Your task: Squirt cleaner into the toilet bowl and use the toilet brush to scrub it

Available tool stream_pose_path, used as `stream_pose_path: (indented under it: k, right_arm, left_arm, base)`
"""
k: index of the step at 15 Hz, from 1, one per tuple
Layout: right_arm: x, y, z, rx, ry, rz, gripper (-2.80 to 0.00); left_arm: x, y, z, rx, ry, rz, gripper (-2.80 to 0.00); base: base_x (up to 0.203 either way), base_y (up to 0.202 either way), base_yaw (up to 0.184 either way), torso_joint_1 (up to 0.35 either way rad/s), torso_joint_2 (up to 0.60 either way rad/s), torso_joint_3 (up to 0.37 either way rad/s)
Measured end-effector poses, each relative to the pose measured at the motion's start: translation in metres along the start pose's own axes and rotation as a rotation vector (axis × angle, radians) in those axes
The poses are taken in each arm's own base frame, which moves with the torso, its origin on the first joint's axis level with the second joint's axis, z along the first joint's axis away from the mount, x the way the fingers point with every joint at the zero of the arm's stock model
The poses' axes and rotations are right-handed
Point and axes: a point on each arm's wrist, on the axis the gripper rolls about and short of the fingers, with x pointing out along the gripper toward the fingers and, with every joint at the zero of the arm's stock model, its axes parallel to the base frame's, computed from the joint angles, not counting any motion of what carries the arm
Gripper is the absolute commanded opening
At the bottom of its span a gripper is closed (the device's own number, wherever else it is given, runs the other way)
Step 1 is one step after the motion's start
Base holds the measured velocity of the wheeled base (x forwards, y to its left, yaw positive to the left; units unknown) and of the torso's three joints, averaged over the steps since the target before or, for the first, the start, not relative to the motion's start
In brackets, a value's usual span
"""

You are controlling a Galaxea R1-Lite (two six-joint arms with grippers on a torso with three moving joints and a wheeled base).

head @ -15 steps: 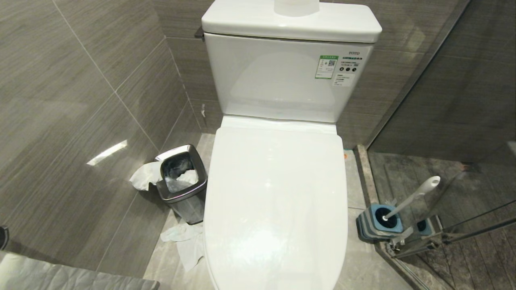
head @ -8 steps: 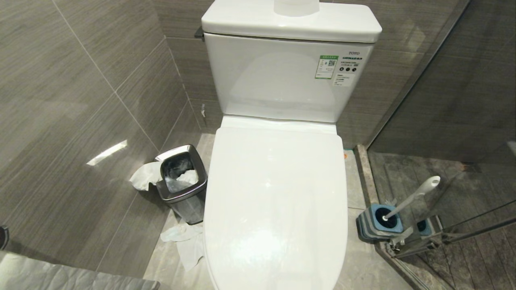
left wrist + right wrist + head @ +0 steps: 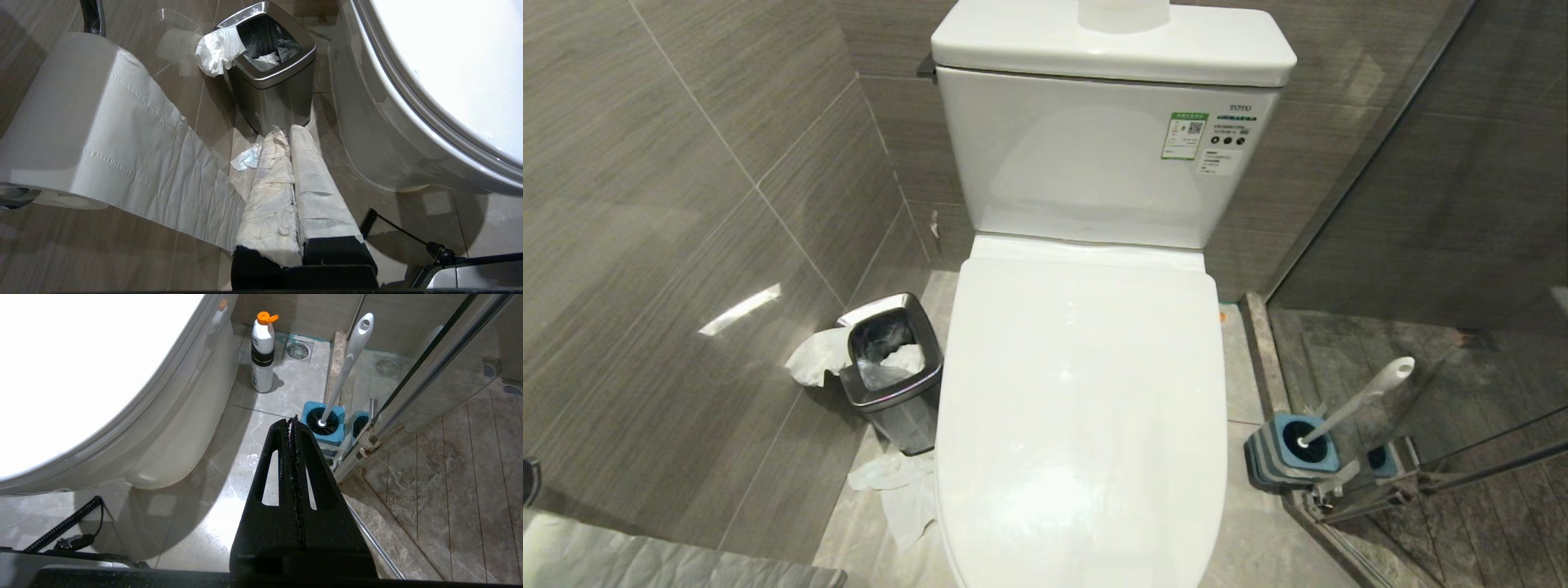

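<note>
The white toilet's lid (image 3: 1082, 408) is down, so the toilet bowl under it is hidden. A cleaner bottle shows by the toilet's base. The toilet brush (image 3: 1364, 400) stands in its square blue-grey holder (image 3: 1290, 453) on the floor right of the toilet, its white handle (image 3: 347, 363) leaning towards the glass door. Neither gripper is in the head view. My left gripper (image 3: 284, 130), fingers (image 3: 269, 192) wrapped in white covering, is shut and empty, low beside the toilet's left side. My right gripper (image 3: 293, 420) is black, shut and empty, just short of the brush holder (image 3: 322, 424).
A steel bin (image 3: 890, 371) with crumpled tissue stands left of the toilet, and more tissue (image 3: 903, 490) lies on the floor. A toilet paper roll (image 3: 81, 122) hangs close to my left gripper. A white bottle with an orange cap (image 3: 262, 351) stands by the toilet's base. A glass shower door (image 3: 429, 375) bounds the right.
</note>
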Motion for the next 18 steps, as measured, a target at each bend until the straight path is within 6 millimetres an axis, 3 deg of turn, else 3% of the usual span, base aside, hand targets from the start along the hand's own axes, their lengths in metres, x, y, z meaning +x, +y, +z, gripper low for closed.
stream_pose_path:
  k: [5,18]
  right_arm:
    - [0.0000,0.0000,0.0000,0.000,0.000,0.000,-2.80]
    - [0.0000,0.0000,0.0001,0.000,0.000,0.000,-2.80]
  left_arm:
    - [0.0000,0.0003,0.0001,-0.104,-0.001,0.013,-2.80]
    - [0.0000,0.0004,0.0002,-0.107,-0.001,0.015,-2.80]
  base:
    - [0.000,0.000,0.000,0.000,0.00,0.000]
    - [0.000,0.000,0.000,0.000,0.00,0.000]
